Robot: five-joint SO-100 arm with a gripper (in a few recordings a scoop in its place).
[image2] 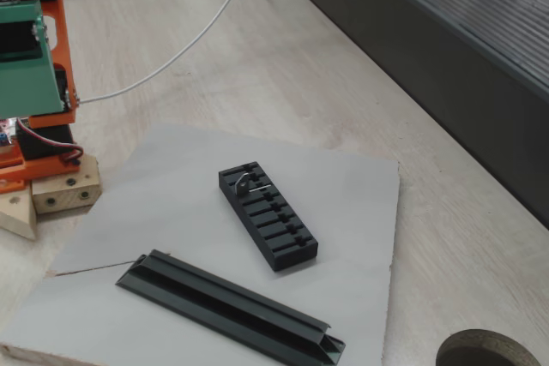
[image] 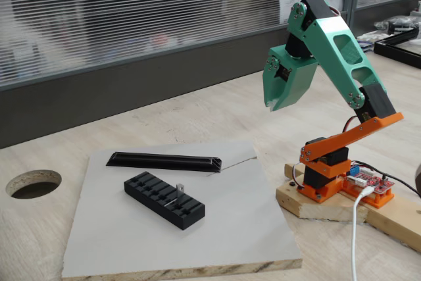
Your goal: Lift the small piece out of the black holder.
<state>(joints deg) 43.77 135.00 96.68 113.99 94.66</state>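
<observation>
Fixed views: both show the board and what lies on it; the arm is whole in one and cut off at the picture's left edge in the other.
Piece (image: 179,192): thin silver-grey strip standing upright in a slot of the holder, nearer one end; in the other fixed view (image2: 255,184) it is a small pale glint and its bend is hard to make out.
Holder (image: 164,199): matte black slotted block lying flat on the board, near its middle.
Bar (image: 166,161): longer black V-profile lying beside the holder, apart from it, at an angle to it; its end is nearly cut off at the bottom of the other fixed view (image2: 232,306).
Board (image: 118,241): pale grey sheet with a raw wood edge, lying on the table (image: 52,143).
Hole (image: 33,183): round cut-out in the table, off the board; partly cut off in the other fixed view.
Gripper (image: 274,104): green, pointing down, raised well above and to the right of the board, holding nothing; the fingers are shut.
Arm base (image: 329,176): orange, on a wooden block, with a white cable.
Writing: paper on the wall behind the arm, too blurred to read.
</observation>
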